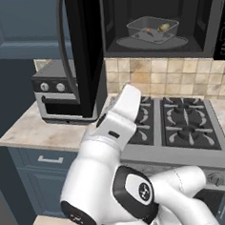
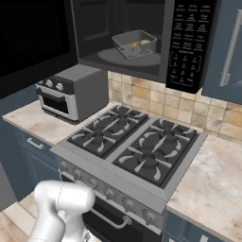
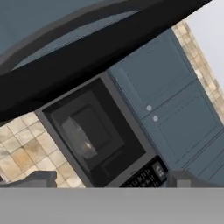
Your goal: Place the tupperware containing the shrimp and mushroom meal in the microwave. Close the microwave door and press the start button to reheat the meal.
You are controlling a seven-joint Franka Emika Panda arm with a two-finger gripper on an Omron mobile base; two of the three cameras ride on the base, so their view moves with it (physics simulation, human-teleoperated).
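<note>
The microwave is built in above the stove, and its cavity stands exposed. The tupperware sits on the round turntable inside. It holds the shrimp and mushroom meal, an orange shrimp beside tan lumps. The microwave door is swung out to the left with its curved bar handle facing outward. In the hand view my gripper looks up from below at the microwave. The door's dark edge crosses overhead. Its fingertips stand wide apart, open and holding nothing.
A grey toaster oven with knobs stands on the marble counter, left of the stove. The microwave keypad is right of the cavity. Blue cabinets flank the microwave. My forearm rises just right of the door.
</note>
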